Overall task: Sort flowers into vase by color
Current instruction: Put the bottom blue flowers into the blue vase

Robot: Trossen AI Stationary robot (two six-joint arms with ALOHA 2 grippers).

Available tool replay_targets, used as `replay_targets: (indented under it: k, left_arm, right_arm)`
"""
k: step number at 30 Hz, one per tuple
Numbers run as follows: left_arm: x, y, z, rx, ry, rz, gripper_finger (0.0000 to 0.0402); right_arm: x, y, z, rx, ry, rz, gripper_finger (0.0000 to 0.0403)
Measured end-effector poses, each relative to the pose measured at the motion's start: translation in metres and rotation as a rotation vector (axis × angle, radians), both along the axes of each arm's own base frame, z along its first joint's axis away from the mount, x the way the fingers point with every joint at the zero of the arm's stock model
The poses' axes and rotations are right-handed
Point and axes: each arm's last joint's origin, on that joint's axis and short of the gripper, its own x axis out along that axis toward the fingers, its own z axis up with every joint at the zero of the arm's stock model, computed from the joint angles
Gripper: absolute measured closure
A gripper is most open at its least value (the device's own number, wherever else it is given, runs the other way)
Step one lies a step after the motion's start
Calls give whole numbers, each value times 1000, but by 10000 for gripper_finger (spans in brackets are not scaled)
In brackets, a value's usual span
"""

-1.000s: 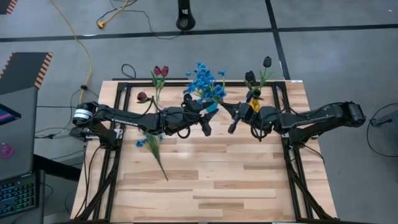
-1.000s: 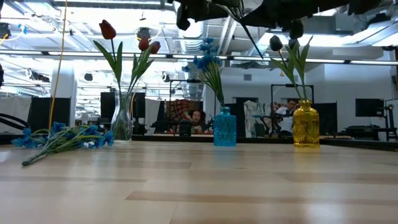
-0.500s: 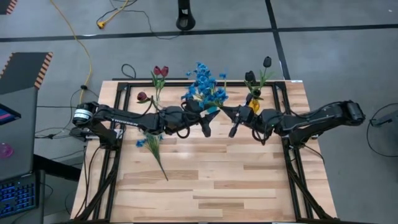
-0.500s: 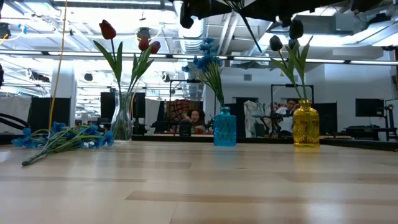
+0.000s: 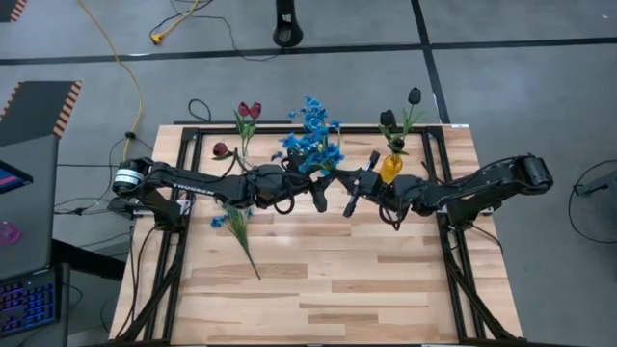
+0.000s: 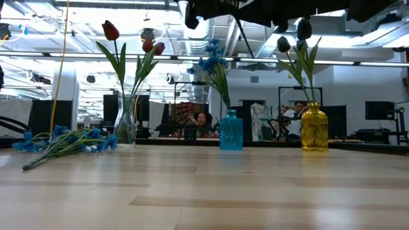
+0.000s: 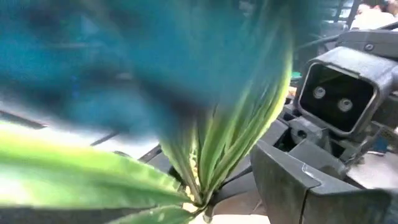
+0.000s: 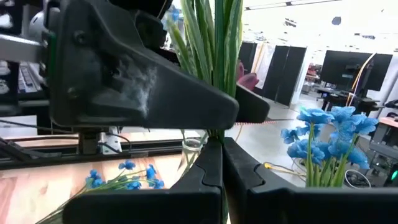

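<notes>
The wooden table (image 5: 328,280) is mostly bare over its near half; the vases stand along the far edge. Taking the blue vase (image 6: 231,130) at mid far edge as the mark: the clear vase (image 6: 125,122) stands well to its left in the low view with dark red tulips (image 6: 110,30) in it, and the yellow vase (image 6: 314,127) well to its right with near-black tulips (image 6: 284,44). All three vases stand upright and apart from one another.

Both arms reach in from the table's sides and meet above the blue vase. The left gripper (image 5: 318,186) hangs just beside the vase's blue flowers (image 5: 312,135), its fingers partly apart; the left wrist view shows green stems (image 7: 205,155) right in front of it, but whether it clasps them cannot be told. The right gripper (image 5: 352,198) is just to the yellow-vase side of the blue vase, its fingers (image 8: 205,171) pressed together; a green stem (image 8: 214,37) rises right behind their tips, and whether it is pinched cannot be told.

One loose blue flower bunch (image 5: 235,224) lies flat on the table well to the left of the blue vase, near the clear vase, stem pointing toward the near edge.
</notes>
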Motion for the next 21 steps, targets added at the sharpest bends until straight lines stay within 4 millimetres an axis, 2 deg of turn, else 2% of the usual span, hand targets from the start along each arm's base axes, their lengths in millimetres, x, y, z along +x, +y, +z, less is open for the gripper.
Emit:
replay_targets:
  k: [6, 15, 21]
  left_arm:
    - [0, 1, 0, 22, 12, 25, 254]
    - [-1, 1, 0, 22, 12, 39, 331]
    - [-1, 1, 0, 22, 11, 39, 364]
  right_arm:
    - [0, 0, 0, -1, -1, -2, 380]
    - [0, 0, 0, 0, -1, -2, 365]
    - [0, 0, 0, 0, -1, -2, 359]
